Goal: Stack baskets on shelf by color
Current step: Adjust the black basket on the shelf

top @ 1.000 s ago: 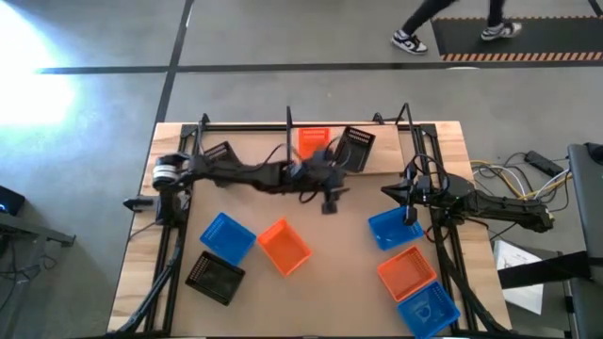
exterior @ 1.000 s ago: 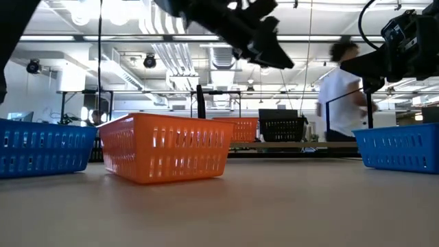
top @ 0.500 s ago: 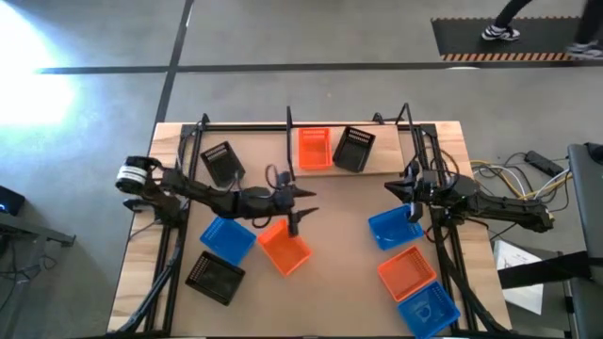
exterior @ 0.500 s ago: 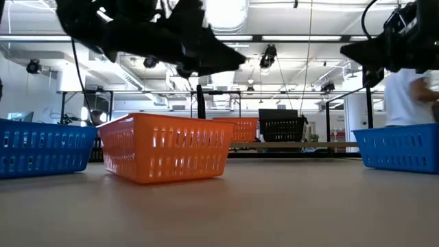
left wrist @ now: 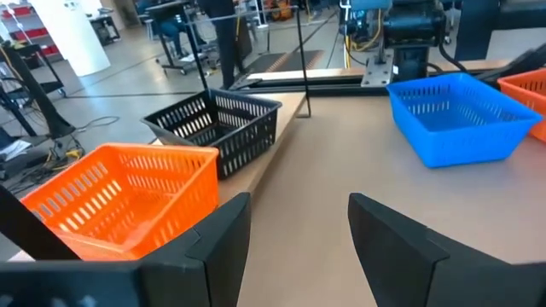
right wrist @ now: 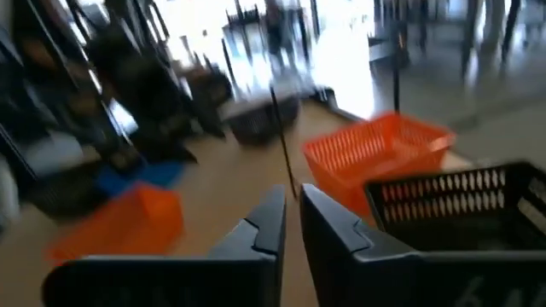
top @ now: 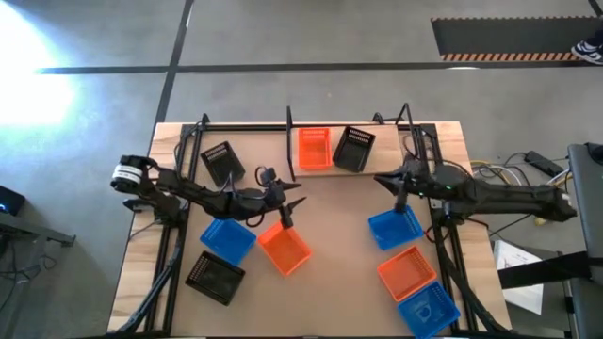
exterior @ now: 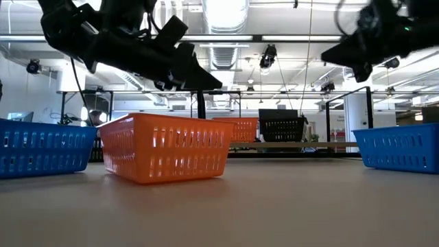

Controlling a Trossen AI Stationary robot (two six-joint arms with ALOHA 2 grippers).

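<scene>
My left gripper (top: 286, 215) (left wrist: 299, 223) hangs open above the far edge of an orange basket (top: 285, 247) (exterior: 164, 146) standing on the table, touching nothing. My right gripper (top: 397, 193) (right wrist: 293, 217) is shut and empty, in the air between the shelf (top: 382, 156) and a blue basket (top: 394, 228). On the shelf stand an orange basket (top: 314, 148) (left wrist: 119, 198) and a black basket (top: 355, 148) (left wrist: 217, 126). On the table rest three blue baskets (top: 227, 237), two black ones (top: 215, 277) (top: 221, 161) and two orange ones.
Black rails (top: 179, 226) run along the table's left and right sides, and a far rail stands behind the shelf. Bare tabletop (top: 339, 264) lies between the two groups of baskets. Cables (top: 513, 174) hang off the right side.
My left gripper has swung away from the shelf toward the table's near left and now hangs over the orange basket. My right gripper has moved from above the blue basket toward the far edge and slightly left. No basket has moved.
</scene>
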